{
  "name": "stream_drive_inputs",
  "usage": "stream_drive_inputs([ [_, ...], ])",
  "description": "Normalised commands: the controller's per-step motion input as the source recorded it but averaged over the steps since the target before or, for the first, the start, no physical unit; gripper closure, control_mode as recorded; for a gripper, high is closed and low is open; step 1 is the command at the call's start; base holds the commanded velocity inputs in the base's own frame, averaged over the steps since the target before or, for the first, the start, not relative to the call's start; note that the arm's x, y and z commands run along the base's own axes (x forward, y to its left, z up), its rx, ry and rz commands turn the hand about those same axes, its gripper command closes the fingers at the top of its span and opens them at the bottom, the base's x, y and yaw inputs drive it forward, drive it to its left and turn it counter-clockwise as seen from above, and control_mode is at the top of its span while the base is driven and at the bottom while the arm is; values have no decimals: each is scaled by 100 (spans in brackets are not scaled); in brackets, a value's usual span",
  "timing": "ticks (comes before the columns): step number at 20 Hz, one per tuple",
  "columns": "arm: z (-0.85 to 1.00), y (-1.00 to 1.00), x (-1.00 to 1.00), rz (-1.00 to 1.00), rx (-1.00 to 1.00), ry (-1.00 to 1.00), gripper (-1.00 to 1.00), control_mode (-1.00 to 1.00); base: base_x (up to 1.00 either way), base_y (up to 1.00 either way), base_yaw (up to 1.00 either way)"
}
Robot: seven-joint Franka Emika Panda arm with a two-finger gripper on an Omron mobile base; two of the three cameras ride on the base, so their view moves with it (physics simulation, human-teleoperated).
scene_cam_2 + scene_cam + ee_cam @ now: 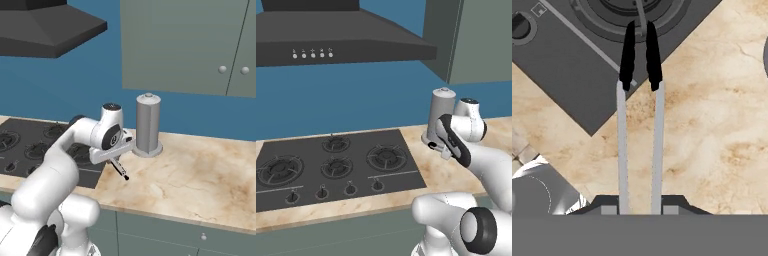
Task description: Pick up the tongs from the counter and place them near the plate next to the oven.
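Silvery metal with black ends: I count one pair of tongs [639, 125], and my fingers [114, 159] are closed on it at the handle end. From the hand camera its two slim arms run straight out from between the fingers, side by side, each ending in one black tip. Those two tips hang over the near corner of the black stovetop [587, 75], past the fingers, while the shafts cross above the marbled beige surface [712, 125]. From the right base camera the tongs slant down below the fingers, one dark tip close above the surface; I cannot tell whether it touches. Beyond the fingers stands one grey paper towel roll on a holder. On the stovetop I count four burners and four knobs. One dark hood [331, 35] hangs overhead.
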Motion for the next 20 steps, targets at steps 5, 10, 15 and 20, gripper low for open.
stream_drive_inputs([
  [5, 0, 0, 0, 0, 0, 0, 100, 100, -7, -1, 0],
  [10, 0, 0, 0, 0, 0, 0, 100, 100, -44, -3, -10],
  [15, 0, 0, 0, 0, 0, 0, 100, 100, -5, 6, -82],
  [20, 0, 0, 0, 0, 0, 0, 100, 100, 0, 8, -100],
])
